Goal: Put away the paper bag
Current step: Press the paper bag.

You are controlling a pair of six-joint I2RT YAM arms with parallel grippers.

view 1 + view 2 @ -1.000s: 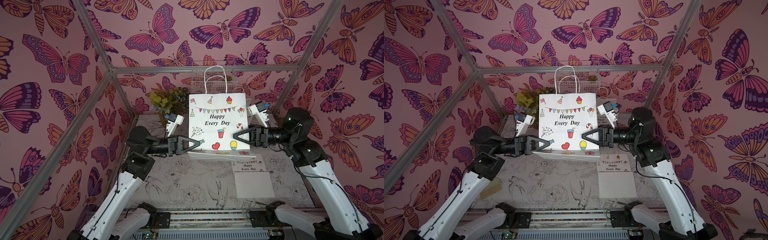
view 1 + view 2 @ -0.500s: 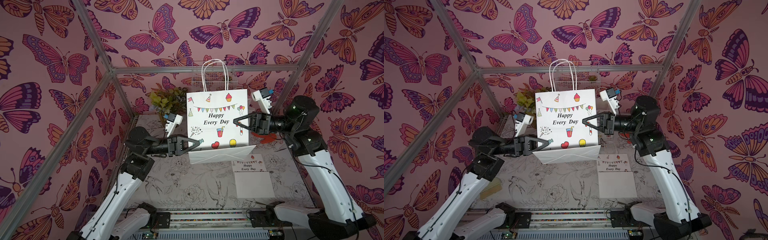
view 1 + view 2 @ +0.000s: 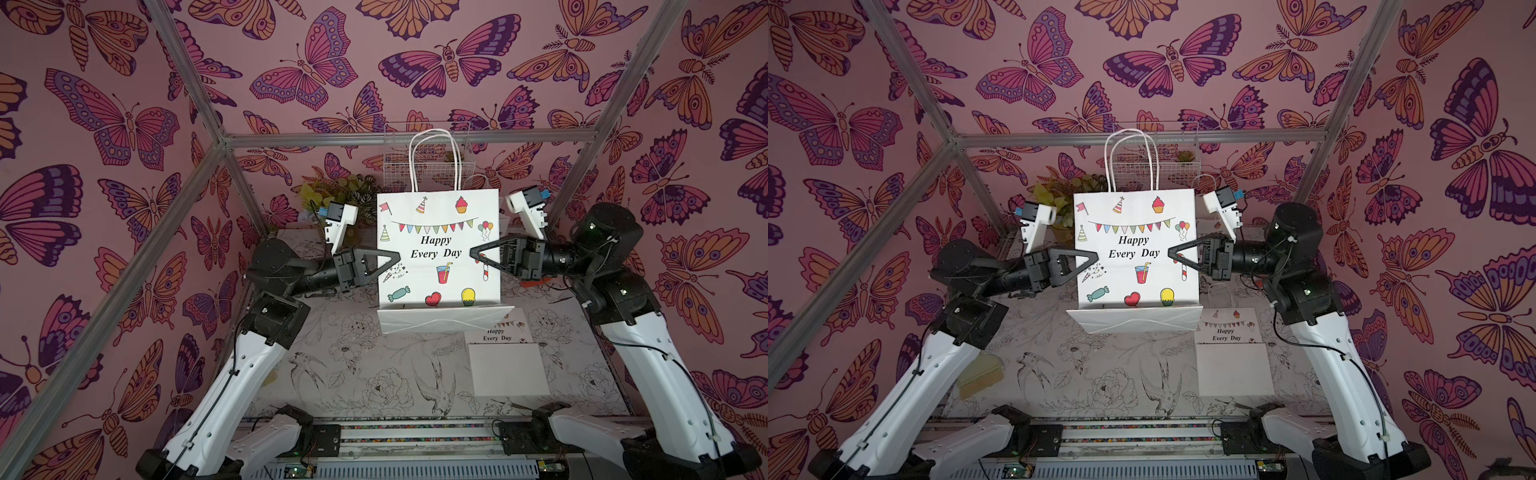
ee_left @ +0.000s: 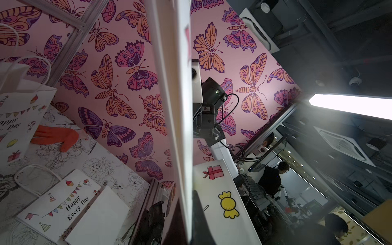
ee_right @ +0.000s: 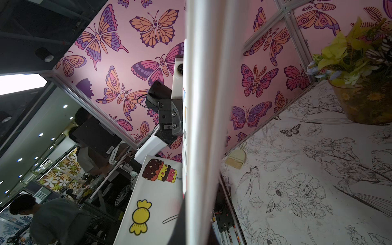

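Observe the paper bag (image 3: pixel 438 266): it is held upright over the middle of the desk (image 3: pixel 365 374), toward the far edge, handles up. The left gripper (image 3: pixel 395 259) is closed on the bag's left side edge. The right gripper (image 3: pixel 474 254) is closed on its right side edge, at about the same height. Both forearms lie roughly level and point inward at each other. A second, flattened bag (image 3: pixel 507 365) lies near the desk's right edge.

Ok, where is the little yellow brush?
In a top view, the brush lies flat on the table, on the robot's left side, right beside the left arm.
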